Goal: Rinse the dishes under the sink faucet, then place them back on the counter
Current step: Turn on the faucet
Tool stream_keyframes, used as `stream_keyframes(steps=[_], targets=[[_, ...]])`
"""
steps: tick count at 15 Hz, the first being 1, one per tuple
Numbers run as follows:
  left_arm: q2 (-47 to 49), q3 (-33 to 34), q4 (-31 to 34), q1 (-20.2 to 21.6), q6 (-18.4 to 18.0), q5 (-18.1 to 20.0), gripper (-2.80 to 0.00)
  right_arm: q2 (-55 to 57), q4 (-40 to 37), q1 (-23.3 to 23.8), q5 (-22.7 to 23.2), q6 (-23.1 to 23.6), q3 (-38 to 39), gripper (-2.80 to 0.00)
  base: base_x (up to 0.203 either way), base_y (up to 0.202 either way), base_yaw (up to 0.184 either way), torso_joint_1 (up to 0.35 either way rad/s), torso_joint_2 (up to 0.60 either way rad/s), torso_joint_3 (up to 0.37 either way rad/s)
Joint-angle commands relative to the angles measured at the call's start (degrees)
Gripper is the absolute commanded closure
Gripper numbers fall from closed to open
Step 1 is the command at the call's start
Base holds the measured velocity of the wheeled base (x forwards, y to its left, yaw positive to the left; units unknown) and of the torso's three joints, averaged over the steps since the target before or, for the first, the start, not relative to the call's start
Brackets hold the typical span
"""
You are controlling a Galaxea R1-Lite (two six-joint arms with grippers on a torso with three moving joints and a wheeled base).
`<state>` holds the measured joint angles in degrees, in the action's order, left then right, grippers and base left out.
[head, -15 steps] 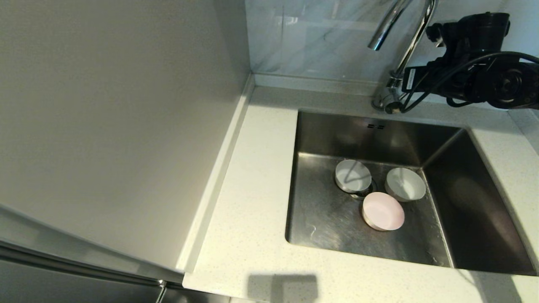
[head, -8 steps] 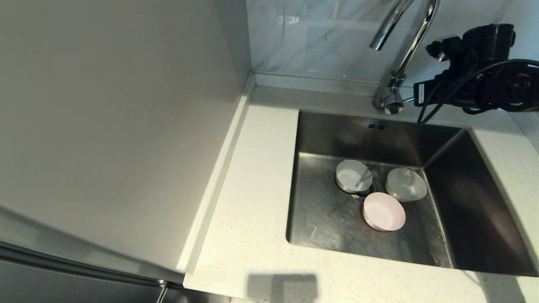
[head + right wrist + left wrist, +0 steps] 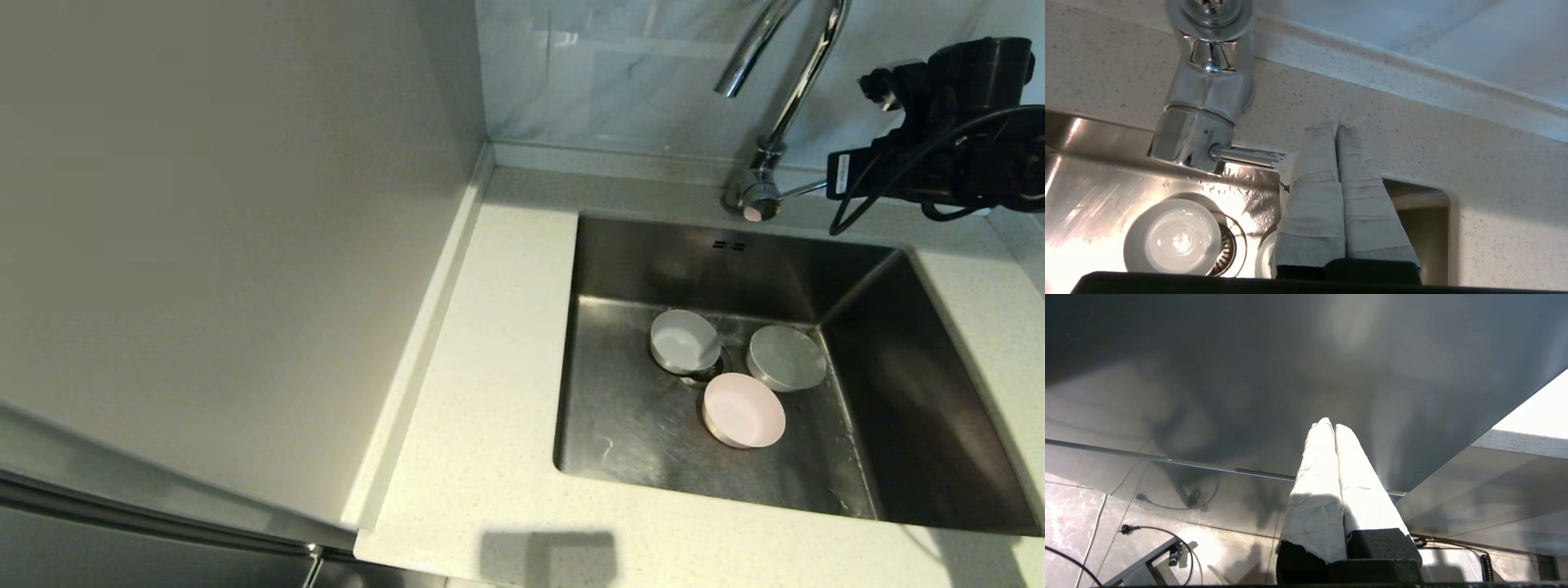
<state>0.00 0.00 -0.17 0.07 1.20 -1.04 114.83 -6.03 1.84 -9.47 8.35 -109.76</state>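
Three dishes sit on the floor of the sink point(image 3: 637, 269) around the drain: a white bowl point(image 3: 684, 341), a greyish-white bowl point(image 3: 786, 358) and a pale pink bowl point(image 3: 743, 410). The chrome faucet point(image 3: 788, 82) rises behind the sink, its thin lever point(image 3: 804, 190) pointing right. My right arm point(image 3: 939, 155) hovers to the right of the faucet base. In the right wrist view my right gripper point(image 3: 1336, 127) is shut and empty, just beside the lever's tip point(image 3: 1249, 155), over the counter point(image 3: 1412, 122). My left gripper point(image 3: 1331, 425) is shut and empty, low beside a cabinet front.
A tall grey panel point(image 3: 204, 245) walls off the left side of the counter point(image 3: 490, 367). A marbled tile wall point(image 3: 612, 73) stands behind the faucet. The drain strainer point(image 3: 1229, 249) shows next to the white bowl point(image 3: 1175, 239). Cables lie on the floor tiles point(image 3: 1147, 531).
My right arm has drawn back to the right, away from the faucet base, and the lever now shows free. The bowls have not moved.
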Motion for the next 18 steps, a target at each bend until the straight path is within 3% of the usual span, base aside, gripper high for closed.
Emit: stream_keyframes(steps=[1, 8, 18], targets=[[-0.2, 0.0, 0.0, 0.0, 0.0, 0.0, 0.0, -0.5, 0.1, -0.2, 0.2, 0.2, 0.1, 0.0, 0.0, 0.0, 0.0, 0.0, 0.0, 0.0], [-0.2, 0.0, 0.0, 0.0, 0.0, 0.0, 0.0, -0.5, 0.1, -5.1, 0.0, 0.5, -0.9, 0.0, 0.0, 0.0, 0.0, 0.0, 0.0, 0.0], [-0.2, 0.0, 0.0, 0.0, 0.0, 0.0, 0.0, -4.2, 0.0, -4.4, 0.3, 10.9, 8.7, 0.0, 0.0, 0.0, 0.0, 0.0, 0.0, 0.0]])
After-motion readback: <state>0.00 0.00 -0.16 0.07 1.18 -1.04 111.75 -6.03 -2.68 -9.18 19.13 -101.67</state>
